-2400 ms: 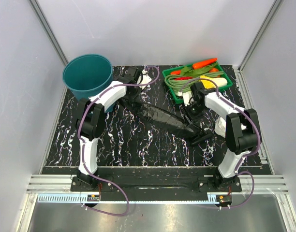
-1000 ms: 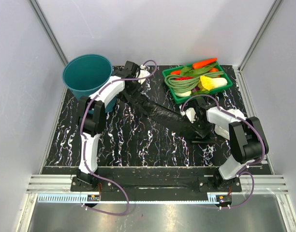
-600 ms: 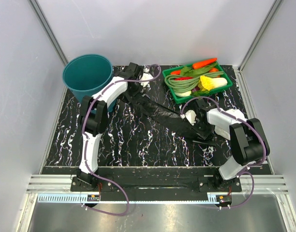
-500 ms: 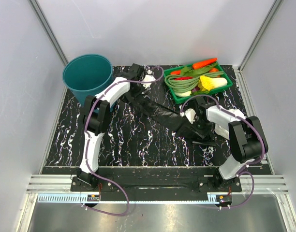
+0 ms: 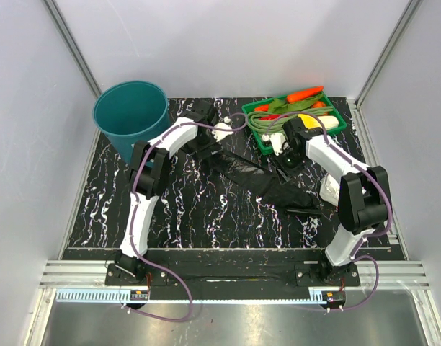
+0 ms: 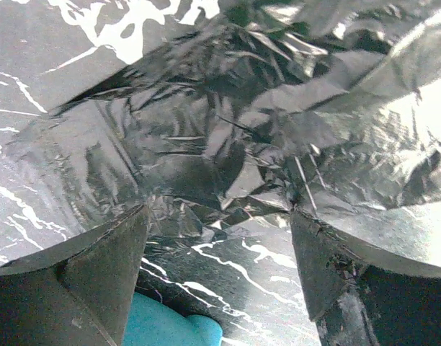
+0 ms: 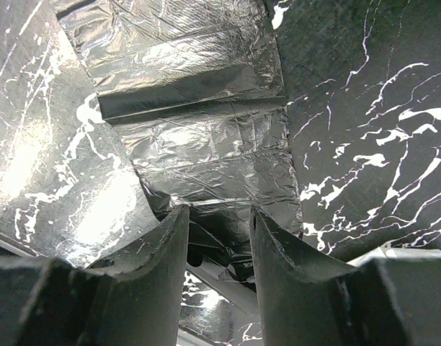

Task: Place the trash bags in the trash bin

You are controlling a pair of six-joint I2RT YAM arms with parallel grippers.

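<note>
Thin glossy black plastic trash bags are judged light, floppy, slippery; a bunched fold should be pinched. The left gripper is spread wide; the right gripper cannot be told open or holding

Plain pale grey walls box in a black, white-veined marble-look tabletop; aluminium rails edge the near side.

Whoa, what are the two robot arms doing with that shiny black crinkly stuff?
They are tidying up. A black trash bag lies stretched across the table, not yet in the teal bin at the back left. The left gripper hangs open over the bag's end near the bin. The right gripper is over the bag's right part, with film between its fingers; I cannot tell if it is pinching.
</note>
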